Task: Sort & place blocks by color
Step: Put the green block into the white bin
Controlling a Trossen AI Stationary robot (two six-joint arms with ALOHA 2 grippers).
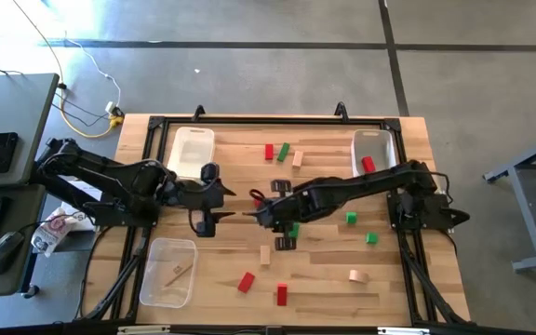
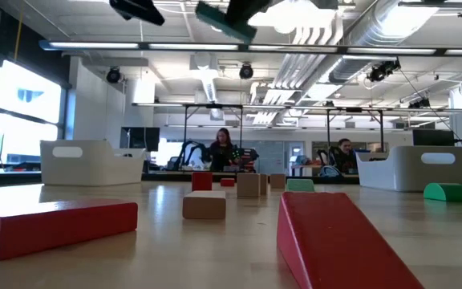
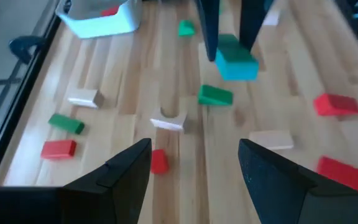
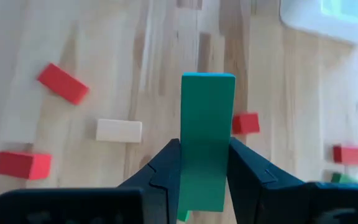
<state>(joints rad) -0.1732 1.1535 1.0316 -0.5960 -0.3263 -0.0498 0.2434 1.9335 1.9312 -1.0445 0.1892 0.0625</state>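
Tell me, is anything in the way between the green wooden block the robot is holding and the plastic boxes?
The left gripper is, towards the boxes on the left. The right gripper holds the green wooden bar up in the air above the loose blocks on the wooden table. The three plastic bins, such as the one at the far left, lie open from above.

Both arms are showing as dark, near-black jointed links with chunky housings at the joints. The left arm [image 1: 110, 177] is ending in blocky black hardware at the wrist, and its two fingers [image 3: 120, 174] are appearing in its wrist view as broad, matte black wedges with flat inner faces and angled tips. The right arm [image 1: 361, 186] is looking slimmer along its forearm, with a bulkier base section by the worktop's right edge. Its fingers [image 4: 166, 171] are reading as the same matte black, tapering from a wide black crossbar.
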